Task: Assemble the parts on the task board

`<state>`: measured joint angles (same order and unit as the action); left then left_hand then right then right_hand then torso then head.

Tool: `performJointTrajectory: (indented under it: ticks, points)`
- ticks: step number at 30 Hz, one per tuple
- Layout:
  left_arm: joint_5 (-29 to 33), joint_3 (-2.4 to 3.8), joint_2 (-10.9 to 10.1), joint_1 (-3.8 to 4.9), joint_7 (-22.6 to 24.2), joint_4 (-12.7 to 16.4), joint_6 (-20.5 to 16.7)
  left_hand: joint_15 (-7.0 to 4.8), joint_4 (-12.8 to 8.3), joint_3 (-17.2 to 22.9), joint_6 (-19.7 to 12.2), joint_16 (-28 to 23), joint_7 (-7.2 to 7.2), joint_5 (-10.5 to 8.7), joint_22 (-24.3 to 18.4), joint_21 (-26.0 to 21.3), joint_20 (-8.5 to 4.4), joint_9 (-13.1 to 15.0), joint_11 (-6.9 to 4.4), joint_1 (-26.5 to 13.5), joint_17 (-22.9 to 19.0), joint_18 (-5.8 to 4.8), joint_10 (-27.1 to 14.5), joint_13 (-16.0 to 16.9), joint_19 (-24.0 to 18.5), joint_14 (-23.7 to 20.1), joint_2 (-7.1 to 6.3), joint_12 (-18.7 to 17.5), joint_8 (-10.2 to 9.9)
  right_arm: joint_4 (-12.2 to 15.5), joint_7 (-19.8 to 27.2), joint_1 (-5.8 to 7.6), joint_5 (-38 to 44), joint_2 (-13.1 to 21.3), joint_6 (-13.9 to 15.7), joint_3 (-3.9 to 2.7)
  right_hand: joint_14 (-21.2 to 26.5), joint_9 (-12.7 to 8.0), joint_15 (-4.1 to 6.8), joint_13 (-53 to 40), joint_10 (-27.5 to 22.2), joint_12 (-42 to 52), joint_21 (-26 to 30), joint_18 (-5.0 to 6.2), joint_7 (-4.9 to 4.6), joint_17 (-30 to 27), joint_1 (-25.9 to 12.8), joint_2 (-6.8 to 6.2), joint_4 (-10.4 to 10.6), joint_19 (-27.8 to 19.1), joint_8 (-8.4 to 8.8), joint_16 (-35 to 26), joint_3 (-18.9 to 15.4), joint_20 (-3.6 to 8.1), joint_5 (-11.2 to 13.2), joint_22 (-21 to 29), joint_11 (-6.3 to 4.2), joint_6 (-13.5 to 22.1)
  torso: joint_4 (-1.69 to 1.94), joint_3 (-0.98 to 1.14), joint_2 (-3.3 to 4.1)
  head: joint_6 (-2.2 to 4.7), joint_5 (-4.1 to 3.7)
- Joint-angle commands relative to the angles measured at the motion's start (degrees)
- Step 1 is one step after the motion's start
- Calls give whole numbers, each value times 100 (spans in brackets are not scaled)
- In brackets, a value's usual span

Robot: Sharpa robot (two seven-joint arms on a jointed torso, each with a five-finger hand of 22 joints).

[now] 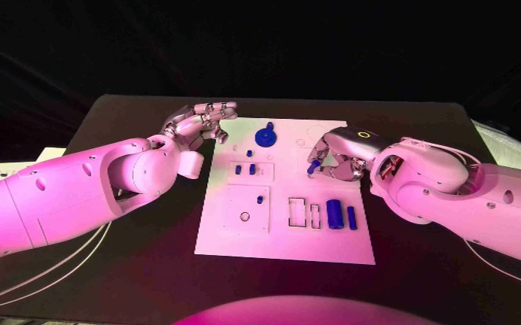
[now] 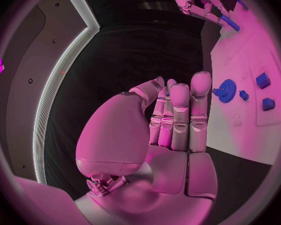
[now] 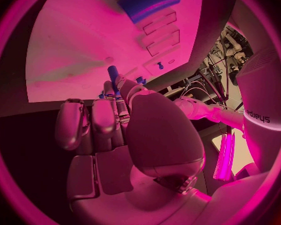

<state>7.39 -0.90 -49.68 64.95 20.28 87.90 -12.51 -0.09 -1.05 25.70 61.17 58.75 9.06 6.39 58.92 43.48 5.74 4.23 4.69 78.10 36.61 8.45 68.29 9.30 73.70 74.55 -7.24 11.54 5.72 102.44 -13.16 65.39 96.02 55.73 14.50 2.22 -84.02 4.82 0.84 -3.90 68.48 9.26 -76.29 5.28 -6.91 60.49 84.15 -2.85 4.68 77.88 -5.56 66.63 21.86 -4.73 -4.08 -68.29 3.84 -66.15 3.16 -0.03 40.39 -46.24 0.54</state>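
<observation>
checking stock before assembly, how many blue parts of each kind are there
gear: 1
blocks: 2
cylinders: 2
small knobs: 2
peg, held by right hand: 1
total: 8

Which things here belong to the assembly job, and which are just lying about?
Job:
task board
blue gear
two blue cylinders
small blue blocks
blue peg in the right hand
left hand

Lying about:
black table
</observation>
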Motion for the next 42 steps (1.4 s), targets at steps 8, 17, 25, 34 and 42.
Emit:
performJointTrajectory:
  ticks: [8, 17, 25, 34, 42]
  points:
    - [-23, 4, 25, 1, 15, -15, 128, 4, -16, -29, -17, -4, 32, 35, -5, -29, -5, -6, 5, 66, -5, 43, -39, 5, -36, -27, 3, 19, 5, 520, 37, 113, -696, 9, 284, -24, -161, 78, 53, -2, 97, -45, -33, -40, 10, 9, -37, 16, -2, 55, -46, 28, 77, 5, -19, -20, -60, -51, 6, -4, -1, 27, 3]
    - [-23, 3, 62, -2, 15, -30, 140, 4, -16, -29, -17, -4, 32, 35, -5, -29, -5, -6, 5, 66, -5, 43, -39, 5, -36, -27, 3, 19, 5, 466, 195, -23, -653, -743, 109, -6, -160, 82, 51, -2, 102, -66, -30, -37, 0, 6, -39, -3, -18, 49, -43, 30, 106, 5, -47, -12, -56, -47, 13, -7, 2, 11, 78]
    - [-23, 3, 76, -2, 13, -21, 142, 4, -16, -29, -17, -4, 32, 35, -5, -29, -5, -6, 5, 66, -5, 43, -39, 5, -36, -27, 3, 19, 5, 173, 311, -330, -479, -1341, -124, 29, -157, 83, 49, -1, 100, -80, -21, -34, -6, -5, -41, -14, -29, 39, -39, 23, 120, 4, -60, 3, -52, -42, 0, -6, 12, -14, 144]
    - [-23, 3, 84, -2, 13, -12, 147, 4, -16, -29, -17, -4, 32, 35, -5, -29, -5, -6, 5, 66, -5, 43, -39, 5, -36, -27, 3, 19, 5, -84, 302, -482, -358, -1596, -417, 76, -156, 84, 46, 0, 94, -96, -19, -33, -13, -4, -46, -19, -37, 35, -33, 26, 136, 2, -71, 7, -46, -32, -2, -3, 12, -46, 181]
    - [-23, 3, 93, -2, 11, -18, 157, 4, -16, -29, -17, -4, 32, 35, -5, -29, -5, -6, 5, 66, -5, 43, -39, 5, -36, -27, 3, 19, 5, -180, 251, -513, -214, -1652, -538, 105, -155, 85, 44, 0, 96, -101, -19, -33, -16, -4, -48, -16, -41, 34, -32, 27, 145, 1, -79, 7, -44, -31, -2, 2, 8, -68, 192]
